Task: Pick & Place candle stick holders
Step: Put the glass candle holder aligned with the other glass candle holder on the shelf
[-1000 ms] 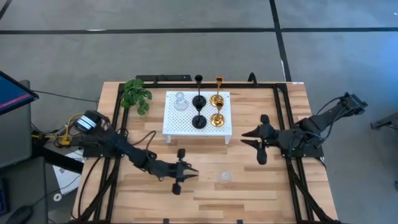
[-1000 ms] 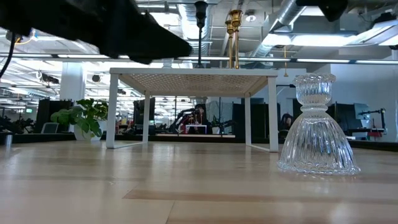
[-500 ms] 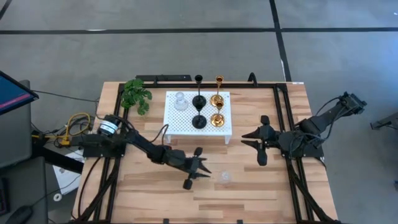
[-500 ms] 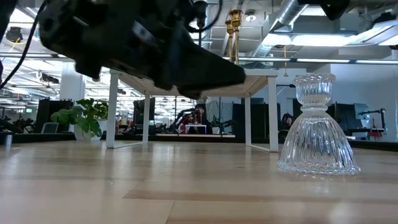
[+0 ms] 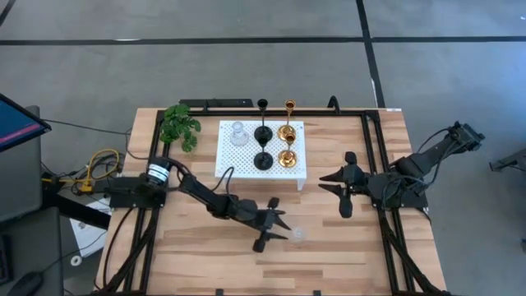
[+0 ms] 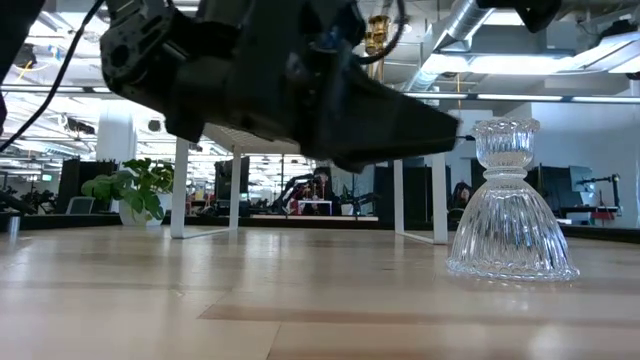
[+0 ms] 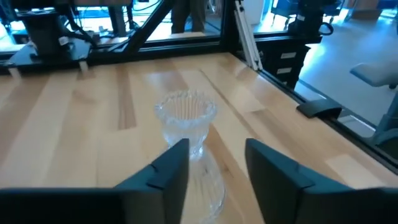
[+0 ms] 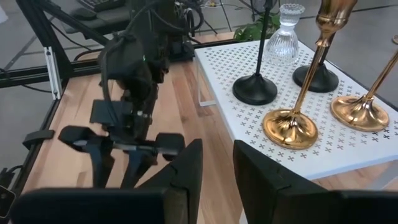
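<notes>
A clear glass holder (image 5: 298, 233) stands upright on the worktop, wide ribbed base down and cup up, near the front edge and a little right of the middle, in front of the platform's (image 5: 231, 160) right end. The left gripper (image 5: 279, 231) hangs just beside it on its left, fingers (image 7: 166, 171) spread apart and empty, pointing at the holder; in the left wrist view the glass shows in the gap between the two fingers, not touched. On the white perforated platform near the back edge stand five more holders, all upright with stems pointing up: a second glass holder (image 5: 238, 134) at the back left corner, two black holders (image 5: 262, 147) in the middle, one behind the other, and two gold holders (image 5: 286, 145) along the right side, likewise one behind the other. A plant (image 5: 180, 126) sits at the worktop's back left, beside the platform. The right gripper (image 5: 332, 184) waits over the right part of the worktop, off the platform's front right corner, its fingers parted with nothing between them. Nothing lies between the left gripper and the lone glass holder.
</notes>
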You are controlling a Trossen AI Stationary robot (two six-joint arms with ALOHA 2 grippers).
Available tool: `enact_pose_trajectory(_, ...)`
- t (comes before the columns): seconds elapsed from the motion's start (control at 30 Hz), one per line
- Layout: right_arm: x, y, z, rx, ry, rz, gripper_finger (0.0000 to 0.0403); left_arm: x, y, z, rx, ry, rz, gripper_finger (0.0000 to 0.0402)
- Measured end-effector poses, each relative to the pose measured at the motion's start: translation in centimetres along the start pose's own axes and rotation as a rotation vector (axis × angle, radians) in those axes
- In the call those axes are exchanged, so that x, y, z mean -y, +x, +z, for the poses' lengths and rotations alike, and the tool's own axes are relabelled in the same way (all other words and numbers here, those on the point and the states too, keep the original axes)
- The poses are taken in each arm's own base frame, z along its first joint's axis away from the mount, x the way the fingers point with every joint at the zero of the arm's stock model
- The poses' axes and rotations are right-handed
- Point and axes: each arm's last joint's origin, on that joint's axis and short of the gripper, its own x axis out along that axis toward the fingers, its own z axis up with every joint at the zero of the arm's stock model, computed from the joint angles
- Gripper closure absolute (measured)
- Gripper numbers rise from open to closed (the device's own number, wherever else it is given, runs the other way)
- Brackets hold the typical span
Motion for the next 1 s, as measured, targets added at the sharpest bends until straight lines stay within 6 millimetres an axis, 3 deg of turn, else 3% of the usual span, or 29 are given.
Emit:
enact_pose_trajectory(0.2, 0.0, 0.0, 0.0, 0.000, 0.000, 0.000, 0.0321, -0.8, 1.4, -0.9, -0.014, -0.052, 0.020, 0.0164)
enact_pose_trajectory(0.4, 0.0, 0.0, 0.0, -0.001, -0.001, 0.000, 0.0321, -1.1, 2.5, 0.1, 0.032, -0.057, 0.026, 0.0105)
enact_pose_trajectory(1.0, 0.0, 0.0, 0.0, 0.000, 0.000, 0.000, 0.0321, -1.1, 2.8, 0.3, 0.022, -0.106, 0.000, 0.0088)
